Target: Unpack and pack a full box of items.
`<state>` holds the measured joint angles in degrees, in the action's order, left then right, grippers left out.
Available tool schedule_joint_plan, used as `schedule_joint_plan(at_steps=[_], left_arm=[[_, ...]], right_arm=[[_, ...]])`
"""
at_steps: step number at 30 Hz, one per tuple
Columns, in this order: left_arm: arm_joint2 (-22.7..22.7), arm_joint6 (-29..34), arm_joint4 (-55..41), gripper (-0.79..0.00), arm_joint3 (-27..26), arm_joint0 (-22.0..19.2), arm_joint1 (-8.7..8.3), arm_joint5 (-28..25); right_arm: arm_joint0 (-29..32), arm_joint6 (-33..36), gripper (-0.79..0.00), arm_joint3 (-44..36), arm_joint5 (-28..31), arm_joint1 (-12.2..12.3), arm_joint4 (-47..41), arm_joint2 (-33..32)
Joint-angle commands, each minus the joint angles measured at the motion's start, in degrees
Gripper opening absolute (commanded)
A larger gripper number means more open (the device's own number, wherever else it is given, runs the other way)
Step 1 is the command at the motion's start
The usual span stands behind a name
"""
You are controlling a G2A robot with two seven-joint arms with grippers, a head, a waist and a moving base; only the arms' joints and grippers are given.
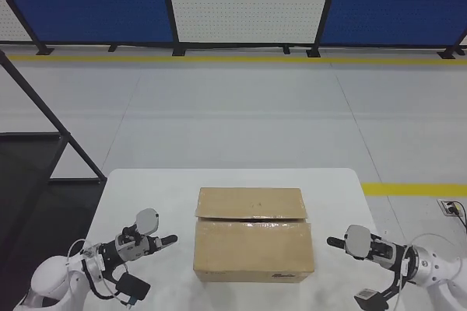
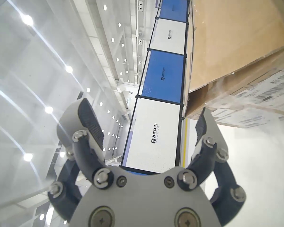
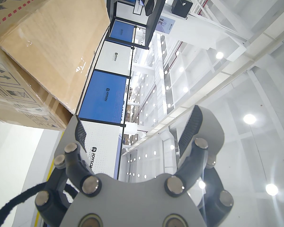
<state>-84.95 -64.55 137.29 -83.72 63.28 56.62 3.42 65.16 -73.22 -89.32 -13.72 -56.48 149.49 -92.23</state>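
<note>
Two pincers flank one cardboard box (image 1: 253, 241), which sits on the white desk (image 1: 140, 194) squarely between them. Your left pincer (image 1: 157, 231) is spread wide and holds nothing; the box's side wall lies just ahead of its fingertips, not touching, with a narrow strip of bare desk between. Your right pincer (image 1: 344, 238) is spread too and empty, and it faces the opposite wall of the box across a similar gap. From both wrist views, a brown top flap juts slightly out past the labelled side wall at the near corner, leaving a small opening under it.

Outward from the left pincer, beyond the desk's rounded edge, a black metal frame (image 1: 31, 148) stands on the floor. Outward from the right pincer the desk edge comes close, and past it a yellow floor line (image 1: 420, 189) runs off. Ahead of both pincers, beyond the box, the desk has open surface up to its far edge, then grey floor up to blue and white partition panels (image 1: 249, 19).
</note>
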Motion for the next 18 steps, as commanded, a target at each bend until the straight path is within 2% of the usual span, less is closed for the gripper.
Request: schedule_joint_plan(at_steps=[1,8,11,18], left_arm=[[0.0,0.0,0.0,0.0,0.0,0.0,0.0,0.0],[0.0,0.0,0.0,0.0,0.0,0.0,0.0,0.0],[-0.1,1.9,-1.0,0.0,-1.0,1.0,0.05,0.6],[0.4,4.2,1.4,0.0,-1.3,0.4,-0.08,3.2]], right_arm=[[0.0,0.0,0.0,0.0,0.0,0.0,0.0,0.0],[0.0,0.0,0.0,0.0,0.0,0.0,0.0,0.0],[0.1,0.3,0.0,-0.1,0.0,0.0,0.0,0.1],[-1.0,4.3,0.0,3.0,-0.8,0.1,6.0,3.5]])
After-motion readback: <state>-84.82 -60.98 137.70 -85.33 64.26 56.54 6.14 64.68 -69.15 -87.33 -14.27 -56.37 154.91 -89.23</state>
